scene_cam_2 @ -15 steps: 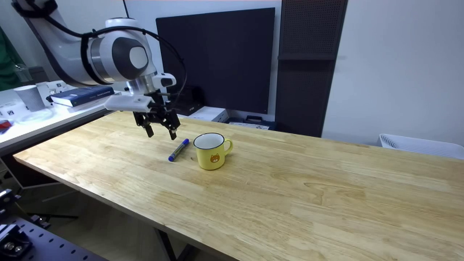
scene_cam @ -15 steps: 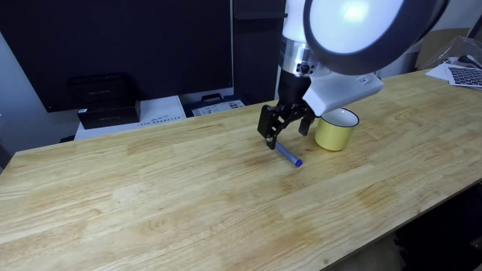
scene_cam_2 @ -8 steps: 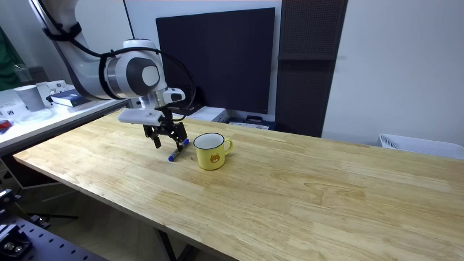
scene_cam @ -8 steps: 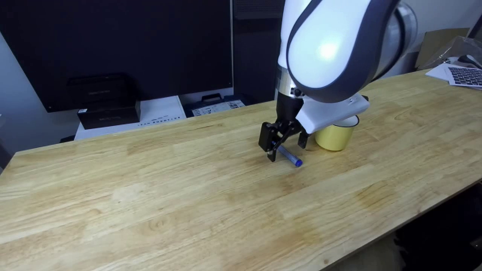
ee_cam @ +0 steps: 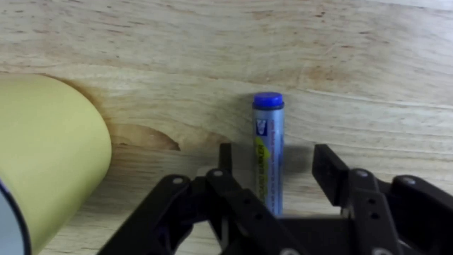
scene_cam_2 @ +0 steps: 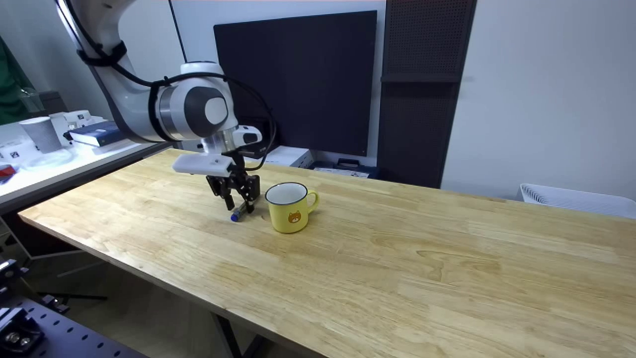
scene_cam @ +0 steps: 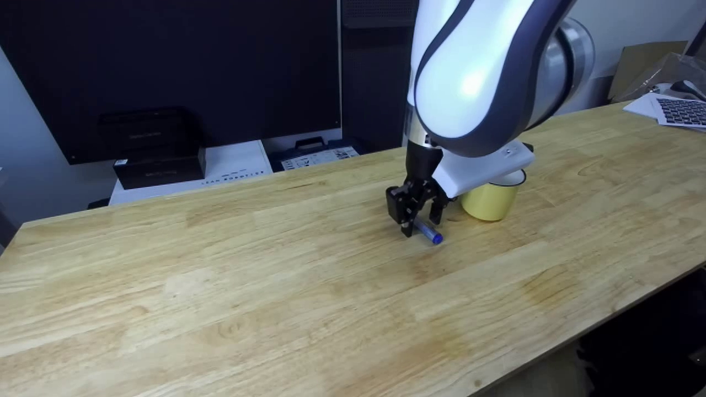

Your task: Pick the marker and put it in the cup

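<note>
The blue marker [scene_cam: 430, 234] lies on the table in both exterior views. Its blue end and printed label show in the wrist view [ee_cam: 269, 124]; its other end is hidden behind the gripper. My gripper [scene_cam: 421, 225] is low over the table, its fingers on either side of the marker. In the wrist view, the gripper [ee_cam: 272, 156] is partly open, with a gap between each finger and the marker. The pale yellow cup [scene_cam_2: 288, 217] stands upright beside the marker, its handle on the far side from it. The cup also shows at the left of the wrist view [ee_cam: 53, 134].
The wooden table [scene_cam_2: 422, 278] bears the marker and cup. A keyboard [scene_cam: 684, 112] lies at its far end. A white side table holds a grey cup [scene_cam_2: 42, 135] and a blue book [scene_cam_2: 97, 133]. Boxes [scene_cam: 160, 168] stand behind the table.
My gripper has come down around the marker and shifted along it. Its fingers have drawn closer together over the last half second. The marker and cup have not moved.
</note>
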{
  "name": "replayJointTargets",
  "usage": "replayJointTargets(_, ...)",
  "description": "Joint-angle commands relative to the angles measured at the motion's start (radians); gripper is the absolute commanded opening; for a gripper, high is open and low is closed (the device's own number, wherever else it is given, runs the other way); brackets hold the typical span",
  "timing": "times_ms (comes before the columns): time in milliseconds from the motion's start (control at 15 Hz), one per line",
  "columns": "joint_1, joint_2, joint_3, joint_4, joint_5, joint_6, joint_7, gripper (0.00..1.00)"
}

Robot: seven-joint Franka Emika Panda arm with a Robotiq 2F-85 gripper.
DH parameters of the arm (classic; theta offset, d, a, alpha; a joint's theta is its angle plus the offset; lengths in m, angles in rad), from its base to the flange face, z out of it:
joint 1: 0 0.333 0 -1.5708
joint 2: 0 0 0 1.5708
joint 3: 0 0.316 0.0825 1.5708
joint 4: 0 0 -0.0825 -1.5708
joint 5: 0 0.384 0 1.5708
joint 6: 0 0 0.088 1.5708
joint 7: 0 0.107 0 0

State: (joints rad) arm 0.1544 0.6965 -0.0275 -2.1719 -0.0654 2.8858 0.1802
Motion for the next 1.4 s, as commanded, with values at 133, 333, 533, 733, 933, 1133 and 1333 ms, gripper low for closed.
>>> replayJointTargets(133, 0.001, 0.011, -0.007, 0.034, 0.02, -0.012, -0.02, 0.19)
replayJointTargets(333, -0.002, -0.004, -0.01, 0.023, 0.02, -0.004, -0.023, 0.01)
replayJointTargets(533, -0.024, -0.046, 0.006, 0.002, 0.028, -0.014, -0.04, 0.05)
replayJointTargets(733, -0.062, -0.146, 0.025, -0.029, 0.043, -0.104, -0.073, 0.05)
replayJointTargets(933, -0.134, -0.267, 0.084, -0.058, 0.09, -0.188, -0.15, 0.05)
replayJointTargets(1133, -0.169, -0.408, 0.111, -0.08, 0.148, -0.339, -0.202, 0.05)
replayJointTargets(1333, -0.149, -0.552, 0.073, -0.091, 0.15, -0.578, -0.129, 0.05)
